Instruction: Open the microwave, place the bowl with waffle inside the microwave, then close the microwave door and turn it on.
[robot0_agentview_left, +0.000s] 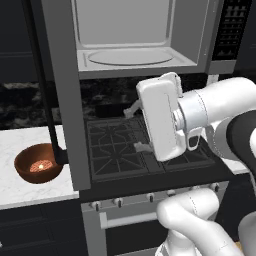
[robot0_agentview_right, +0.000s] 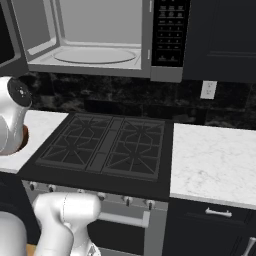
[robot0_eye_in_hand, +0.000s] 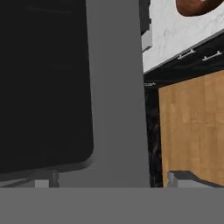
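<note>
Microwave (robot0_agentview_left: 135, 35) seen at the top of both base views, cavity lit and bare but for the glass turntable (robot0_agentview_left: 131, 57). Microwave door (robot0_agentview_left: 62, 100) swung fully out, edge-on down the left centre of the left base view, its black bar handle (robot0_agentview_left: 47, 100) on the far side. Bowl (robot0_agentview_left: 39, 165) found at lower left of that view on the white marble counter (robot0_agentview_left: 20, 192), partly behind the handle's lower end, with the waffle (robot0_agentview_left: 40, 165) glowing orange inside it. Jaws spread wide, grasping nothing; fingers (robot0_agentview_left: 142, 146) pointing left over the stove (robot0_agentview_left: 150, 150), near the door's inner face, perhaps just short of touching it. In the hand view, door glass and grey frame looming close, bowl's rim clipped at upper right.
</note>
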